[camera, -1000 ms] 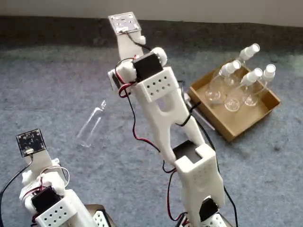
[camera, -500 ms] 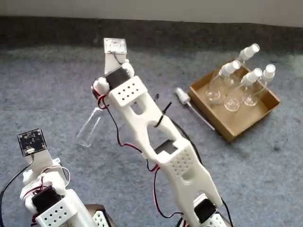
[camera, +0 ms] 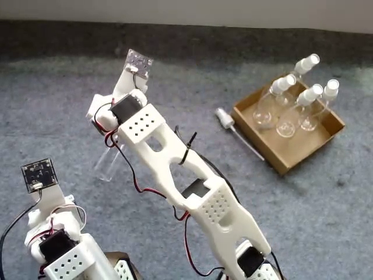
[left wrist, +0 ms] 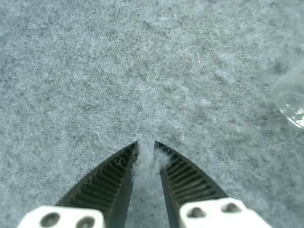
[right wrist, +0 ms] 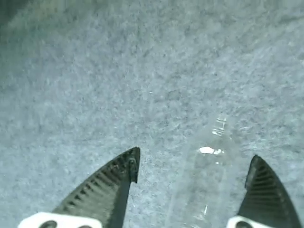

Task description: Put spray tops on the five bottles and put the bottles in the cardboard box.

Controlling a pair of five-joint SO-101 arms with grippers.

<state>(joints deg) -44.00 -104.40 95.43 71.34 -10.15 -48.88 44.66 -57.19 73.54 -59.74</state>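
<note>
A clear bottle (camera: 109,158) without a top lies on the grey carpet at the left. My right arm (camera: 175,169) stretches over it. In the right wrist view my right gripper (right wrist: 195,156) is open, its fingers on either side of the bottle (right wrist: 202,190) just above it. A white spray top (camera: 224,119) with its long tube lies loose beside the cardboard box (camera: 278,156). Several capped bottles (camera: 303,105) stand in the box. My left gripper (left wrist: 146,143) hangs shut over bare carpet at the lower left, the bottle's end (left wrist: 290,95) off to one side.
The carpet covers the whole table. The box sits at the right, with the spray top's tube (camera: 247,146) running along its near-left side. My left arm's base (camera: 58,245) stands at the lower left corner.
My right arm has swung left, away from the box and the spray top, and now hangs over the lying bottle. The left arm has not moved.
</note>
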